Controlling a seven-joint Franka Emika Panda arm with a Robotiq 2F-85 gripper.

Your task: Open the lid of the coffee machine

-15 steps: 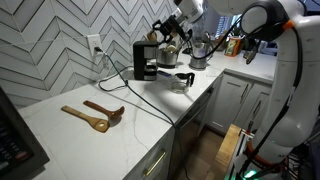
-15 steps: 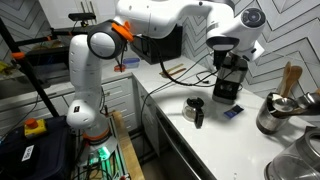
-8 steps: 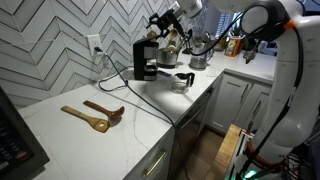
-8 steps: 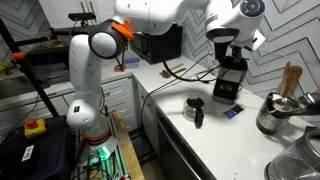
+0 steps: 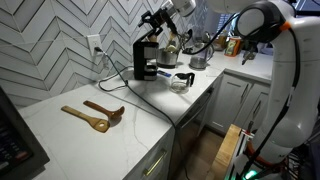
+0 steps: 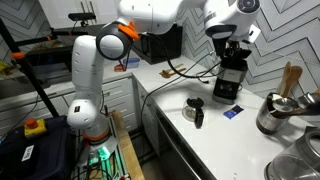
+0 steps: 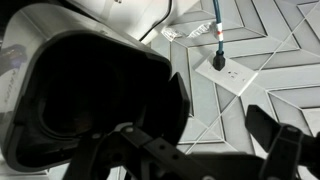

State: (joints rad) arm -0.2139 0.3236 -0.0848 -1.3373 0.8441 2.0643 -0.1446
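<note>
— Where is the boxy black plastic coffee machine (image 5: 146, 64)?

— It stands at the back of the white counter (image 5: 60, 132), against the grey herringbone tile wall (image 5: 50, 45). A dark cord runs from it towards the white wall outlet (image 5: 95, 45). In an exterior view a round glass carafe with a black handle (image 5: 182, 80) sits just beside it, and a steel kettle (image 5: 199, 56) stands farther along.

— And the thin black plastic lid (image 5: 147, 38)?

— It is on top of the machine, right under the gripper (image 5: 155, 20). It looks tipped well up from the body.

— Is the gripper closed on it?

— No. In the wrist view the gripper (image 7: 205, 150) has its two black fingers (image 7: 283, 148) spread wide, and the tiled wall shows between them. A large dark hollow shape with a pale rim fills the left of that view, close beside one finger. I cannot tell whether they touch.

— Anything else on the counter?

— Two wooden spoons (image 5: 92, 115) lie well apart from the machine, near the counter's front.
</note>
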